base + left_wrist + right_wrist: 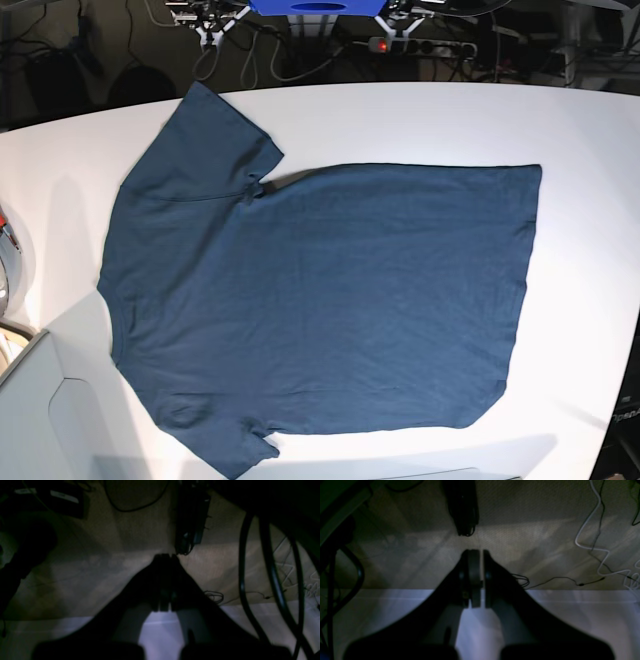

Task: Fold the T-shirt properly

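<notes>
The dark navy T-shirt (320,300) lies spread flat on the white table (500,120) in the base view. Its neck points left, its hem right, with one sleeve (215,130) at the back left and the other (215,440) at the front left. Neither wrist view shows the shirt. My left gripper (165,556) is shut with nothing in it, out over the table edge (160,630) above the floor. In the same way my right gripper (476,552) is shut and empty beyond the table edge (570,610). Both grippers show at the top of the base view.
Cables (595,542) and dark hoses (250,580) lie or hang over the carpeted floor past the table. A power strip (410,45) and a blue frame (315,8) sit behind the table. A grey housing (40,420) stands at the front left corner.
</notes>
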Tool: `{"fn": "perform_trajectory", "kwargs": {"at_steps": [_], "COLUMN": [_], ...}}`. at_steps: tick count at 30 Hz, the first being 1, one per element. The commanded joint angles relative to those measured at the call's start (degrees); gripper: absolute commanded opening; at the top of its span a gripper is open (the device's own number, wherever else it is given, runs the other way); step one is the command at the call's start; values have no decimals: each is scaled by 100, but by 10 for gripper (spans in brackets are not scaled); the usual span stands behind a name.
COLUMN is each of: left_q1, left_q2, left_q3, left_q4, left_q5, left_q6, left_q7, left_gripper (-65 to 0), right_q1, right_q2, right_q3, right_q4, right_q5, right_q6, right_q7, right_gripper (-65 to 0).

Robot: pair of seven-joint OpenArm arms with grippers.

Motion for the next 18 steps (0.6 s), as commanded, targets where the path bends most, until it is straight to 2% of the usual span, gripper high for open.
{"fn": "perform_trajectory", "kwargs": {"at_steps": [1, 6, 11, 18], "left_q1": [39, 110, 400, 796], "left_q2": [-4, -4, -4, -13], "left_q3": [8, -1, 8, 8], "left_q4": [0, 26, 554, 1081], "left_q5": [14, -3, -3, -3], "left_q6": [-14, -14, -14, -14], "left_q7": [10, 10, 10, 19], "left_gripper": [-650, -650, -650, -650], "right_q1": [-31, -110, -207, -1121], "right_q2": [48, 83, 83, 92], "right_q3": [-12, -3, -3, -12], "right_q4": [13, 13, 65, 1718], "right_q5": [-21, -21, -21, -21], "right_q6": [121, 130, 139, 121], "right_q7": [-52, -16, -16, -183], "right_gripper": [-650, -650, -650, -650]}}
